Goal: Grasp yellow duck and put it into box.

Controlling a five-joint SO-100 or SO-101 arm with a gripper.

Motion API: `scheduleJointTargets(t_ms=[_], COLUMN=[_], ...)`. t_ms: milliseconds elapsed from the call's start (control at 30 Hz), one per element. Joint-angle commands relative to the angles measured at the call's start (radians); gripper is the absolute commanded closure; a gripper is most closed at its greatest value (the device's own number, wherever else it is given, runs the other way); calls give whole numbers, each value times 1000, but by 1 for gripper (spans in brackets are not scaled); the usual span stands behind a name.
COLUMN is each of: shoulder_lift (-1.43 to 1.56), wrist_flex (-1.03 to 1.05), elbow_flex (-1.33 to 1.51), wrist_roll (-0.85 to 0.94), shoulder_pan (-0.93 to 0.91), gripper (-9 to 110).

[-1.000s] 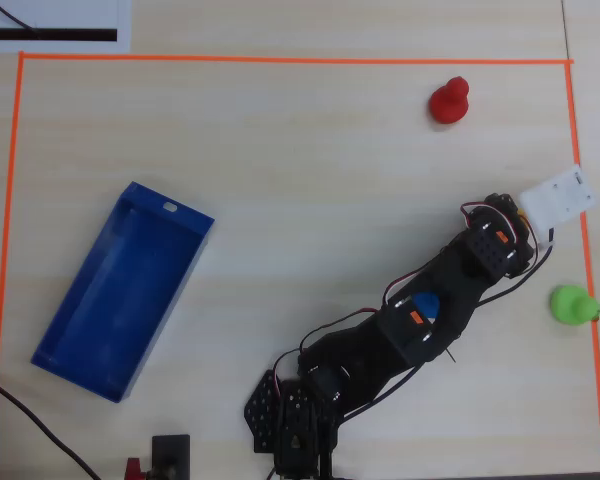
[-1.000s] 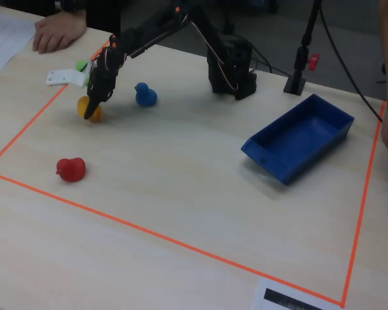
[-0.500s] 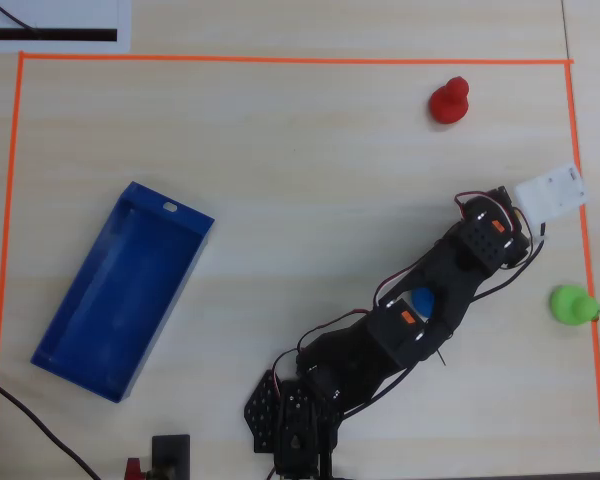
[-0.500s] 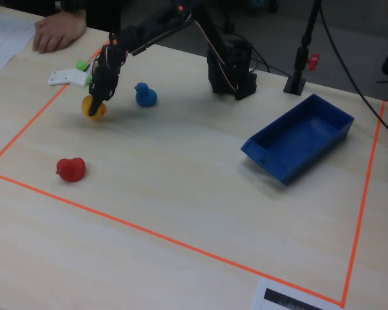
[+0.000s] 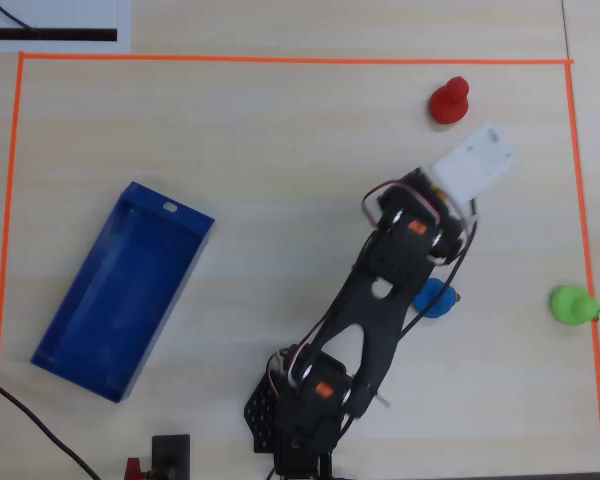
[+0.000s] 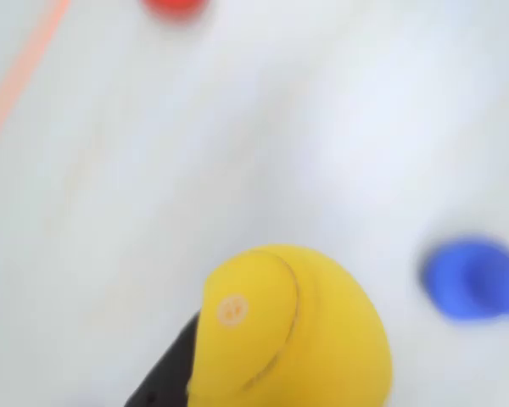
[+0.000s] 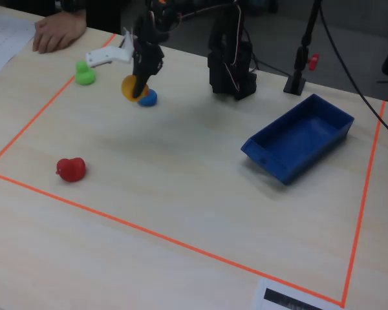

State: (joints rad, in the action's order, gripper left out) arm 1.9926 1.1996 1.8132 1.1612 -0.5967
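Scanning the fixed view from its left, we find the red duck low on the bench, then the tool pinching the yellow duck aloft at upper centre-left, the box at right. No writing is legible.

Lab-style test bench: orange tape boundary, camera stand on pale tabletop.
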Motion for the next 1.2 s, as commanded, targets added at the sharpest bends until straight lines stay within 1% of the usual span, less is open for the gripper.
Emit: scheduleJointTargets(t_ms=[0, 133, 267, 333, 433, 533, 700, 833, 933, 1167], shoulder_lift=[341, 624, 830, 871, 856, 804, 653, 469, 295, -81], wrist_flex=[112, 295, 480, 500, 500, 479, 382, 316, 295, 284], elbow_flex=[262, 462, 558, 574, 561, 515, 407, 301, 179, -172], wrist_roll=[31, 57, 21, -17, -49, -74, -77, -152, -221, -302], shoulder_pan=[64, 172, 371, 491, 672, 825, 1074, 1250, 1338, 1430], gripper=[101, 101, 101, 101, 101, 101, 101, 101, 101, 101])
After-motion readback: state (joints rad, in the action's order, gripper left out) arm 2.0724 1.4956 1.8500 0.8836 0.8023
